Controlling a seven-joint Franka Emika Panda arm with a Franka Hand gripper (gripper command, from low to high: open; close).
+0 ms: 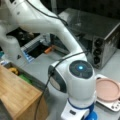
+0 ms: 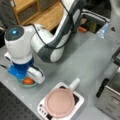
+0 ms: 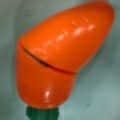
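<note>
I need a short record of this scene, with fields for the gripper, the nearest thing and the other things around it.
gripper: open; the wrist is low over a bowl
nearest thing: orange toy carrot with a green stub, lying in the bowl
pan: pink, on a white scale-like base
oven: metal, with knobs
cabinet: wooden

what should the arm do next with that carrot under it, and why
Probably a short, straight descent. The wrist view is filled by the toy carrot, its green stub at the bottom edge, so the tool looks roughly centred over it. In a front view the carrot lies in a shallow bowl right below the wrist. The fingers are already open, so I would not need to open them first.
</note>
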